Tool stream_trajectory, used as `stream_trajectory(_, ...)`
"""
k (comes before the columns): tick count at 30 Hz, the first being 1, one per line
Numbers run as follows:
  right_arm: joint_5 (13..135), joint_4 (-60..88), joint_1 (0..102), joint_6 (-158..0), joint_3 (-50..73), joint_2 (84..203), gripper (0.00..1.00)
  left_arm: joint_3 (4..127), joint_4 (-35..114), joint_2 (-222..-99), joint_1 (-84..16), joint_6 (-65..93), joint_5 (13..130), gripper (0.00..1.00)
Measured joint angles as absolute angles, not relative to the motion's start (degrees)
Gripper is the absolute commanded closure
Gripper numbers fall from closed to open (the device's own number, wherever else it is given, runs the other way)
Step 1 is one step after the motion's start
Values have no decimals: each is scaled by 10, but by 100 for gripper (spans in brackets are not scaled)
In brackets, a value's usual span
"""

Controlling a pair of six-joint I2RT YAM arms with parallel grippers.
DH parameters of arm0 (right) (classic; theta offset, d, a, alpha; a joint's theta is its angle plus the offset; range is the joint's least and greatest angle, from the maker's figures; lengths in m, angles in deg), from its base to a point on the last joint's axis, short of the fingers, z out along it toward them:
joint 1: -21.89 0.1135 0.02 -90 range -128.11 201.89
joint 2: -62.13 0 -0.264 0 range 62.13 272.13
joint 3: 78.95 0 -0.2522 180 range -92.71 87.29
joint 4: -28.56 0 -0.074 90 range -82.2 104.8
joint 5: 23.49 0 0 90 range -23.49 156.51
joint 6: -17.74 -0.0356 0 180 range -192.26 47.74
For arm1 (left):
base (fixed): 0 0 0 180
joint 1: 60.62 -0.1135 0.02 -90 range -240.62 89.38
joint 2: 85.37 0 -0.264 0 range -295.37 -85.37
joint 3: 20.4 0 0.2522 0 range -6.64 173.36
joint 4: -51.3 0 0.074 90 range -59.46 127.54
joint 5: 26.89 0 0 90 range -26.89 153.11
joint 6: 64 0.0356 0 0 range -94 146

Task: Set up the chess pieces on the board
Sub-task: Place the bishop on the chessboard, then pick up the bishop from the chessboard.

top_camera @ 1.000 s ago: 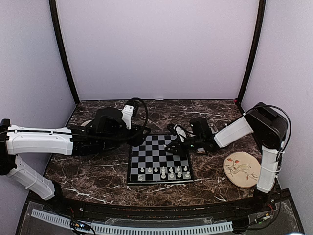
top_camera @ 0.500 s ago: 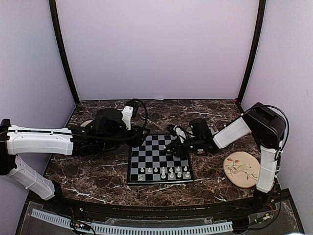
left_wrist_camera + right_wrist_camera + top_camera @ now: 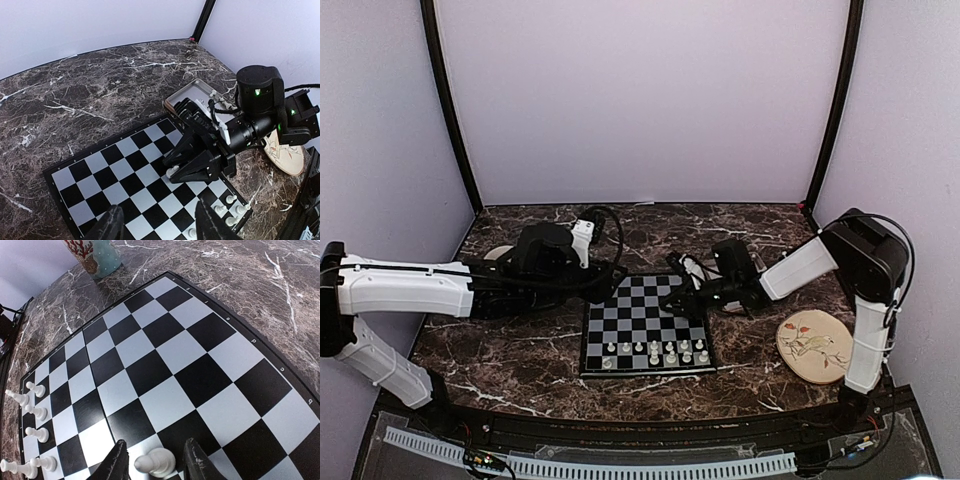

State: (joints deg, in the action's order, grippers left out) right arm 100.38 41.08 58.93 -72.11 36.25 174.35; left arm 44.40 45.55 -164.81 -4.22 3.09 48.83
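The board (image 3: 645,322) lies mid-table, with several white chess pieces (image 3: 655,350) standing in its two nearest rows. My right gripper (image 3: 673,300) hangs low over the board's right-middle squares. In the right wrist view its fingers (image 3: 119,460) are part-way apart, and a white pawn (image 3: 156,462) stands upright between them with a thin gap on each side. The left wrist view shows that pawn (image 3: 172,171) at the right gripper's tips. My left gripper (image 3: 162,225) is open and empty above the board's far-left part (image 3: 610,283).
A round cream plate with a bird drawing (image 3: 813,345) lies right of the board. A grey tray (image 3: 197,92) sits behind the board's far right corner, under the right arm. A teal cup with a coral pattern (image 3: 92,257) stands beyond the board's far left.
The right gripper and wrist have shifted slightly right and back over the board. The left arm has barely moved.
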Motion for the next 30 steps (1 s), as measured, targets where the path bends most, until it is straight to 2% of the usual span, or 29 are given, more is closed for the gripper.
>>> stream_trajectory(9,1048,264,540,-718,334,1619,59,502,392,-1704,-66,51,528,48)
stream_trajectory(18,1060,83,455,-648,299,1456,57,760,230,-1879,-88,134,608,51)
stream_trajectory(24,1068,-13,380,-603,323,1437,57,897,133,-2007,-93,167,658,52)
stream_trajectory(30,1085,-30,325,-594,326,1437,58,992,61,-2106,-99,182,718,51)
